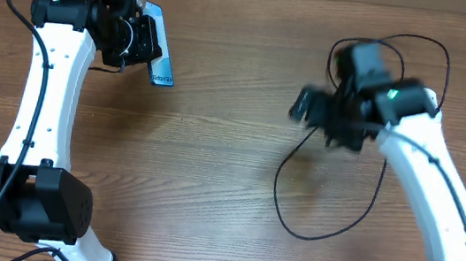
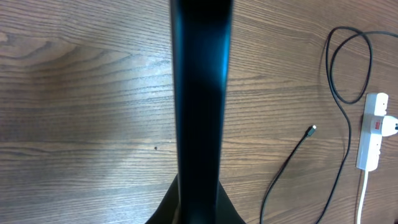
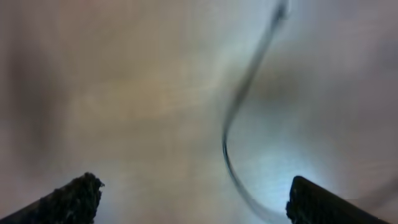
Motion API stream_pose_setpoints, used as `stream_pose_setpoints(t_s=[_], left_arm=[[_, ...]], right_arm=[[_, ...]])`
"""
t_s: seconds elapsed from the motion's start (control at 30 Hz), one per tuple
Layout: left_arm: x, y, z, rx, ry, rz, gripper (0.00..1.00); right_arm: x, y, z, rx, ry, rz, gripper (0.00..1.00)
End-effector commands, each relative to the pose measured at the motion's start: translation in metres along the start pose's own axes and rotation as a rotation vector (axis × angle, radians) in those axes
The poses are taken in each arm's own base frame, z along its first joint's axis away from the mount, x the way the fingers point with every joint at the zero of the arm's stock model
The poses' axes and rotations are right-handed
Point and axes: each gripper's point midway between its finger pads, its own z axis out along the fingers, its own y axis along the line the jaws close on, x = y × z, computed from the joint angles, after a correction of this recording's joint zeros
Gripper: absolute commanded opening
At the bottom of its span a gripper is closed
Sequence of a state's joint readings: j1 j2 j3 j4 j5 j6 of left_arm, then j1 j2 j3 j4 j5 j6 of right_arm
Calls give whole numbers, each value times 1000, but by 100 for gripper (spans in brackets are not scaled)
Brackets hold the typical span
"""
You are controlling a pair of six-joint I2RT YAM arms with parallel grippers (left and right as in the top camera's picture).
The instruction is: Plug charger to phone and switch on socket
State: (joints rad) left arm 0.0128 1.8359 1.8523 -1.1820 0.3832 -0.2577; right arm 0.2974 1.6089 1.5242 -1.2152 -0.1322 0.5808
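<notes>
Right gripper is hanging open, fingers spread wide with nothing between them. The charger just curves along the table ahead of it (that view's super blurry, so I can't make out much more). Left gripper is clamped on the phone, which sits edge-on to its own camera and looks like a dark bar there. Past the phone, off to that gripper's right, the charger's small tip lies loose on the wood. Further right is the socket with its white cord.
</notes>
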Motion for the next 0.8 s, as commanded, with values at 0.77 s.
stream_pose_setpoints(t_s=[0.77], left_arm=[[-2,-8,-6,16,-17,34,4]], right_arm=[[-56,-77,150,322,105,386,79]])
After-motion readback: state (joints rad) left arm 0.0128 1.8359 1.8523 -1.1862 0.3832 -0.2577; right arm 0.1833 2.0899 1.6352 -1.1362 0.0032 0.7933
